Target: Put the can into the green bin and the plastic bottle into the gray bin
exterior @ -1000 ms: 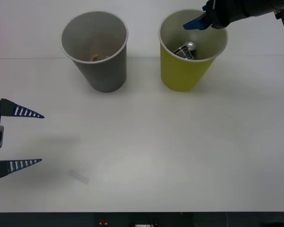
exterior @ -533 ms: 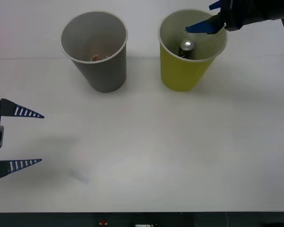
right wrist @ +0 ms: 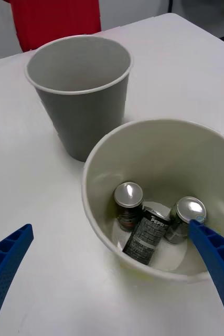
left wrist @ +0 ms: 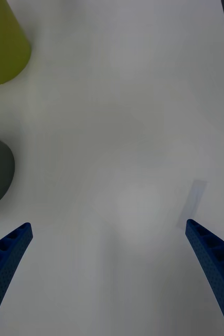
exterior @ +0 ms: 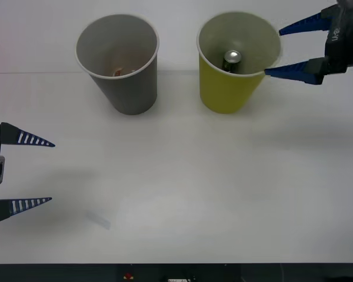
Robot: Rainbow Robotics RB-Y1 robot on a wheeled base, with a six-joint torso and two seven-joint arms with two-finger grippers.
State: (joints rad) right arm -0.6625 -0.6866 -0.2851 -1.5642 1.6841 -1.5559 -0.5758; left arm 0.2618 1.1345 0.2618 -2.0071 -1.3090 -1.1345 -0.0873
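— Two end effectors, then. What's at the far left of the front view?

— Left end effector (exterior: 47,171), at the lower left edge: blue ribbed fingers tapering to points, spread wide, gripping nothing, its body cut off by the frame.

— And moving right?

— Upper left of centre, the gray bin (exterior: 117,61): a tapering paper cup with a rolled white rim on the smooth white tabletop (exterior: 194,176). Something small and reddish lies at its bottom; I cannot tell what. Beside it, the green bin (exterior: 229,94), same shape, yellow-green outside, pale inside.

— The can?

— The can (right wrist: 147,233) leans inside the green bin, dark with white lettering, between two upright cans (right wrist: 128,205) with shiny tops.

— Far right?

— Right end effector (exterior: 273,50), upper right, fingers wide apart and empty, lower tip at the green bin's rim.
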